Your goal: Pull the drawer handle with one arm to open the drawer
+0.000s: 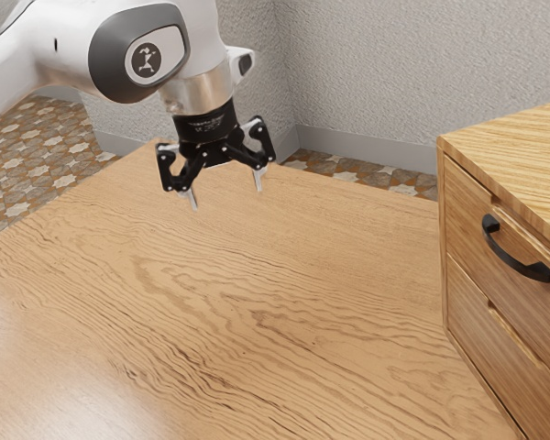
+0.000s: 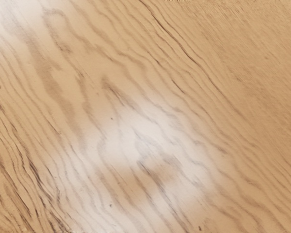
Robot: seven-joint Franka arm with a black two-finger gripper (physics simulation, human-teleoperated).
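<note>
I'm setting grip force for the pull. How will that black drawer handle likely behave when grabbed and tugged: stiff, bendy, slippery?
The handle looks like a solid bar fixed at both ends, so it probably won't flex. Its smooth, rounded surface may let a grip slide along it. The drawer looks shut in the cabinet, so it may resist at first.

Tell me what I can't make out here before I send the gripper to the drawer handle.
Cabinet: the exterior view's right and lower edges cut off its far side and base.
Lower drawer: whether it has a handle, cut off by that right edge.
Handle: seen at a slant; the gap behind it is unreadable.
Gripper height over the table: wrist view gives bare wood grain, no cue.
</note>
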